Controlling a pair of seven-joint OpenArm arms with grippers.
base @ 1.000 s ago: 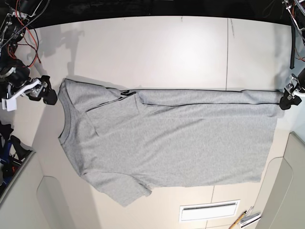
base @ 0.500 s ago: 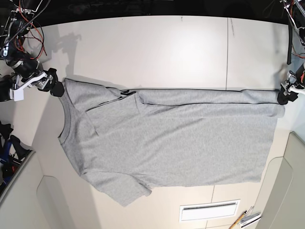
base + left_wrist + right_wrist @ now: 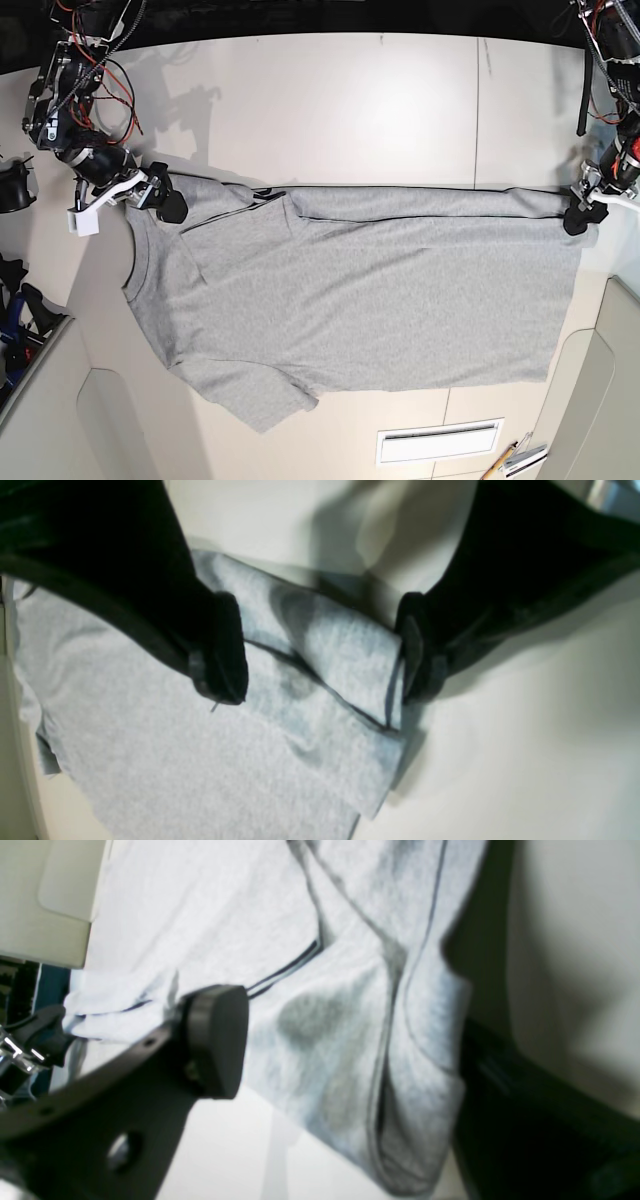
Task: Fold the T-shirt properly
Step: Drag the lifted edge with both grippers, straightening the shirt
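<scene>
Both grippers are reaching the shirt's folded corners

Seen in the base view, the shirt point(image 3: 380, 300) is lying across the middle of the table point(image 3: 330, 100), its folded edge running from ten o'clock to two o'clock and a loose flap hanging toward seven. Over the last second both arms have been moving inward: the right gripper point(image 3: 165, 203), which was waiting just outside the ten o'clock corner, is now sitting over the cloth, and the left gripper point(image 3: 583, 215) has been shifting inward along the two o'clock corner. The shirt itself is keeping the same outline.

In the wrist views, each gripper is standing open with a layered corner between its fingers. On the left, one finger is coming right up to the shirt's side edge; on the right, the bunched corner is lying close against one finger. Contact is hard to judge in these blurred close-ups, but neither gripper is closing on the cloth.

For the task, this is looking like the setup for a paired grasp, probably to carry the folded edge toward six o'clock. The right corner is looking less tidy, so a shallow pinch there could be catching only some layers and skewing the fold.
</scene>
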